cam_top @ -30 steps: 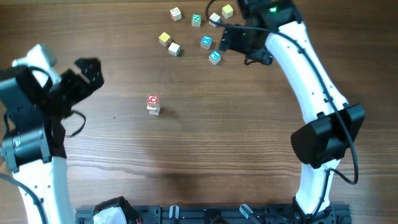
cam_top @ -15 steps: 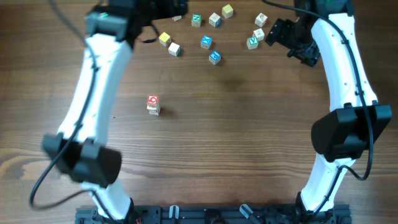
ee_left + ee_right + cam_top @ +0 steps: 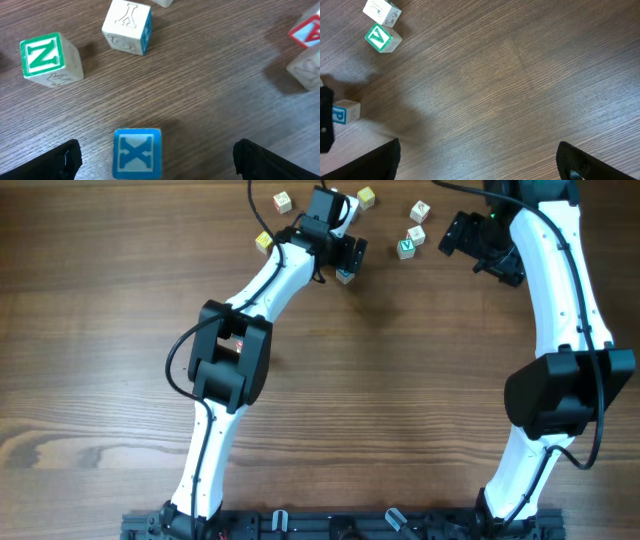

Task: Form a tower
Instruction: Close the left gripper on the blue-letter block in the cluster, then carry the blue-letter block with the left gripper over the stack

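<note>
Both grippers stand wide open, holding nothing. The left gripper (image 3: 156, 155) hovers over a blue X cube (image 3: 137, 152) lying between its fingers (image 3: 65, 161), clear of both. The right gripper (image 3: 479, 157) hangs above bare table (image 3: 520, 75). The tower (image 3: 240, 346) stands mid-table, mostly hidden under the elbow of the left arm (image 3: 230, 368).

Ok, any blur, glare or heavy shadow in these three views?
Overhead: sharp, evenly lit, no glare on the table. Left wrist: crisp on the blue X cube, soft shadows only. Right wrist: wood grain slightly soft, broad shadow by the P cube.
</note>
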Tool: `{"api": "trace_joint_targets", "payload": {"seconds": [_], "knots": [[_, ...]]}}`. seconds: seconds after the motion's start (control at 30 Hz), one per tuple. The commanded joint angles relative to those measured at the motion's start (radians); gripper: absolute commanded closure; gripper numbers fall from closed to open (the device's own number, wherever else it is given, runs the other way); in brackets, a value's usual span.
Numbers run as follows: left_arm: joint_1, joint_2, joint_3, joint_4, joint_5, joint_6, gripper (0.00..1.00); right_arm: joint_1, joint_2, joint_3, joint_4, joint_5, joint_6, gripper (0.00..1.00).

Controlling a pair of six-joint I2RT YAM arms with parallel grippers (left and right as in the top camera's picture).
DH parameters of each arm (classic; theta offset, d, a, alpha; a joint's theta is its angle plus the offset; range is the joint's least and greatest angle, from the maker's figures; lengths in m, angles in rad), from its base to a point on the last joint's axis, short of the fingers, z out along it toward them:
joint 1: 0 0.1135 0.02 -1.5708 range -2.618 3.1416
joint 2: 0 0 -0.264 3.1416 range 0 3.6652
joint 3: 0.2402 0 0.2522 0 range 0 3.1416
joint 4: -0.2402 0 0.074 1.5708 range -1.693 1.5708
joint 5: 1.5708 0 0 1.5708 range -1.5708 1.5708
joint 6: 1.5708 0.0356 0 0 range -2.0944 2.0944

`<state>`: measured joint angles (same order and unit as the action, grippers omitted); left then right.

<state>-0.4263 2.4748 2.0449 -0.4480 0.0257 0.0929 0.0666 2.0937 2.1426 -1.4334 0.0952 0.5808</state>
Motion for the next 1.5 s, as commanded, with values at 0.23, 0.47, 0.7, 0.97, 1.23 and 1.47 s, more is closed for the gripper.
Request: {"api": "trace_joint_targets", "payload": {"seconds": [0.23, 0.47, 0.7, 0.97, 1.23, 1.47], "knots": [[0.033, 0.029, 0.012, 0.056, -0.019, 0.031, 0.11, -0.003, -0.020, 0.009, 0.002, 0.024, 0.000, 0.00], [0.035, 0.080, 0.012, 0.082, -0.016, 0.031, 0.16, -0.003, -0.020, 0.009, 0.004, 0.017, 0.025, 0.00], [0.025, 0.089, 0.013, 0.083, -0.016, 0.023, 0.35, -0.003, -0.020, 0.009, 0.007, 0.017, 0.025, 0.01], [0.012, 0.015, 0.013, 0.072, -0.057, 0.023, 0.71, -0.002, -0.020, 0.009, 0.007, 0.016, 0.025, 0.00], [0.009, -0.122, 0.013, -0.087, -0.107, 0.023, 0.80, -0.002, -0.020, 0.009, 0.003, 0.010, 0.022, 0.00], [0.010, -0.435, 0.013, -0.370, -0.115, -0.006, 0.80, -0.002, -0.020, 0.009, 0.000, 0.010, 0.021, 0.00]]}}
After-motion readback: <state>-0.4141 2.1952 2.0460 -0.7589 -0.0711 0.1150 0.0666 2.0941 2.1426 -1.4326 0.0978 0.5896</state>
